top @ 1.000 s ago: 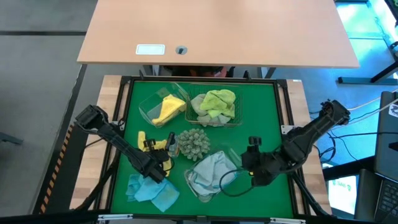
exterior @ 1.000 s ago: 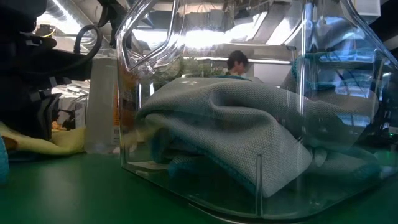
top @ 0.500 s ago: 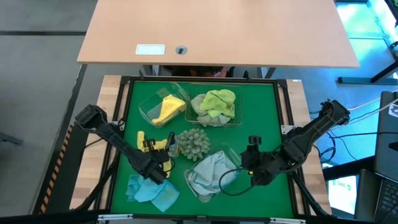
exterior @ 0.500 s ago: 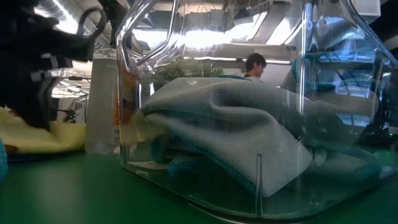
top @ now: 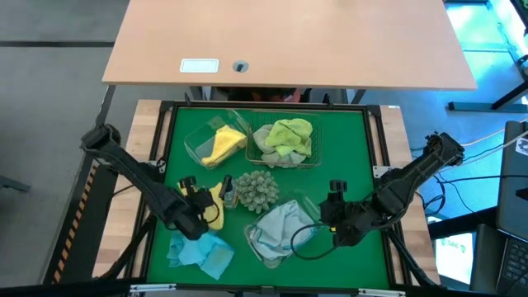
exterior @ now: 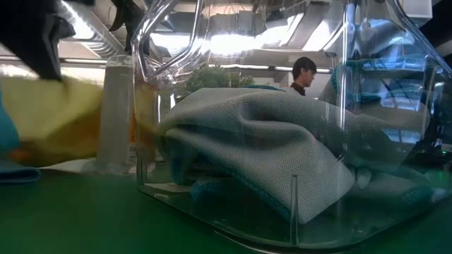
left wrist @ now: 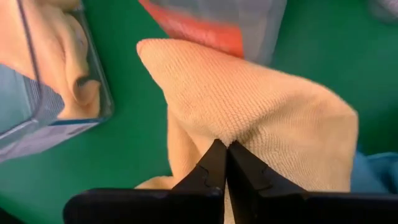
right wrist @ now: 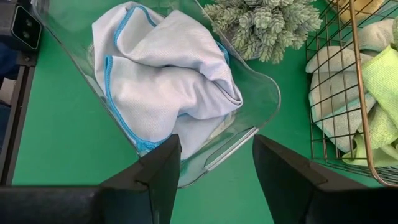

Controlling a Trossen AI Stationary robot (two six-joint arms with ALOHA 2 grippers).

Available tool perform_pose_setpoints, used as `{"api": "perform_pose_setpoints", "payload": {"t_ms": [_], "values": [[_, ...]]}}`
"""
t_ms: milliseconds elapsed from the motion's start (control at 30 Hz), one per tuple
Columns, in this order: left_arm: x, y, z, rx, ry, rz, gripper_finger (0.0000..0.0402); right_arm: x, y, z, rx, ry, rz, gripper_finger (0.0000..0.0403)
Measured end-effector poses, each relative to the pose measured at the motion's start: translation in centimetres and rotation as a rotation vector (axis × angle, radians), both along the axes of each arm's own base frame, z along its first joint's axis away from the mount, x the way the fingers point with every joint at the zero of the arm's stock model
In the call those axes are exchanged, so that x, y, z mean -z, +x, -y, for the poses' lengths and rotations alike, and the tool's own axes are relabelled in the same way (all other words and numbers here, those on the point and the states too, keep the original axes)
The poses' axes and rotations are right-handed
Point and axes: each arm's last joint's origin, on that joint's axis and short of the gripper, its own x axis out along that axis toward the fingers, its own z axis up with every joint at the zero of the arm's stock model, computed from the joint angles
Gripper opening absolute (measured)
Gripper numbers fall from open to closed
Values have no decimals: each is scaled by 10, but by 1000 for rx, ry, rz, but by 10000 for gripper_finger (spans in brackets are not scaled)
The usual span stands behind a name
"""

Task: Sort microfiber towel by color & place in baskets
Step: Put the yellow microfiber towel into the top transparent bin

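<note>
Green mat (top: 346,157): left gripper (top: 196,216), pinched tight on bright yellow microfiber cloth (top: 212,208), is now lifting it beside spiky grey-green ball (top: 257,189); heading for clear tub w/ yellow (top: 198,142) probably. Right gripper (top: 328,216) is idling half open by blue-cloth tub (top: 256,246).

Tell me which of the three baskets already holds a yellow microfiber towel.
The clear plastic tub at the table's far left, beside the wire-mesh basket of lime-green cloths. The near clear tub holds a light blue one.
</note>
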Motion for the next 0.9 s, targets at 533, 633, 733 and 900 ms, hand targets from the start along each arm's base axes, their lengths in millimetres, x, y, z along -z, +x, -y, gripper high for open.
{"api": "perform_pose_setpoints", "payload": {"t_ms": [533, 633, 733, 900], "values": [[-47, -29, -21, 40, -150, 154, 0, 0, 0, 0, 0, 0, 0, 198], [-59, -38, -28, 47, -190, 198, 0, 0, 0, 0, 0, 0, 0, 198], [-72, -50, -38, 58, -227, 262, 0, 0, 0, 0, 0, 0, 0, 198], [-93, -73, -58, 46, -276, 406, 0, 0, 0, 0, 0, 0, 1, 198]]}}
